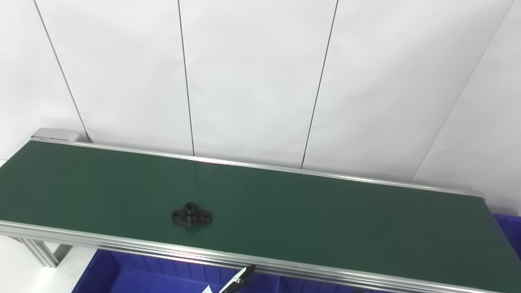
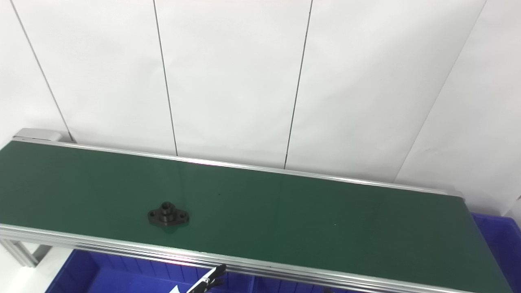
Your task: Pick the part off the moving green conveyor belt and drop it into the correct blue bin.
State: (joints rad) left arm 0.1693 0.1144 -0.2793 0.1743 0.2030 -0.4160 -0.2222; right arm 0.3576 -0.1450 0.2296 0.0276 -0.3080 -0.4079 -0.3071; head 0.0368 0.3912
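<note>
A black flanged part [image 1: 191,215] with a raised round hub lies flat on the green conveyor belt [image 1: 325,219], left of the middle and near the front edge; it also shows in the right eye view [image 2: 168,215]. Below the belt's front rail, one slim black and silver fingertip [image 1: 241,278] pokes up from the bottom edge, over the blue bin [image 1: 134,276]. It seems to belong to my left hand, and the rest of that hand is out of frame. The fingertip is well apart from the part. My right hand is not in view.
The belt's aluminium front rail [image 1: 122,244] runs between the part and the blue bins. Another blue bin [image 1: 508,232] sits past the belt's right end. A white panelled wall [image 1: 260,81] stands close behind the belt. A frame leg [image 1: 38,252] is at lower left.
</note>
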